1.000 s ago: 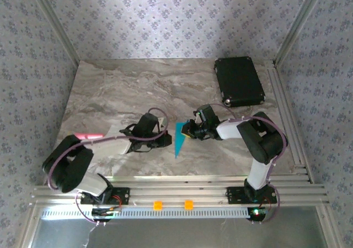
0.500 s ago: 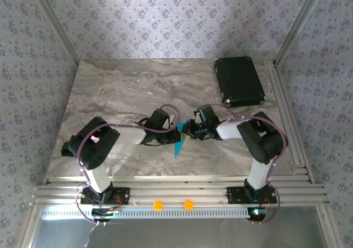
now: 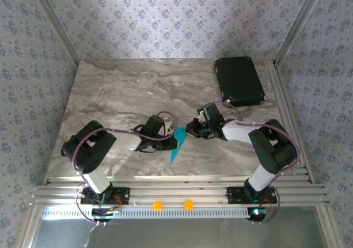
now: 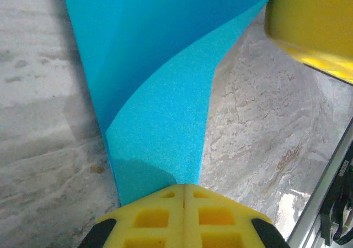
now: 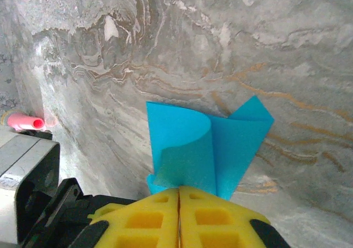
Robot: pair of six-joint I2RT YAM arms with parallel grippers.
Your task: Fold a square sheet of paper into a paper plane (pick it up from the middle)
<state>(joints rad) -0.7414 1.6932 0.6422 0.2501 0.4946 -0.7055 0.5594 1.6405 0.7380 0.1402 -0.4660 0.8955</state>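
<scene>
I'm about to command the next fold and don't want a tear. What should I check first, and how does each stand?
1. Left gripper shut on blue paper: ok.
2. Right gripper shut on it: ok.
3. Paper lying flat: not ok, one layer curls up.
4. Black case apart from paper: ok.
5. Fold edges aligned: cannot tell.

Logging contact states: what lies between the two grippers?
The blue paper, a narrow pointed fold in the top view, bridges left gripper and right gripper. Each wrist view shows its jaws shut on it.
</scene>
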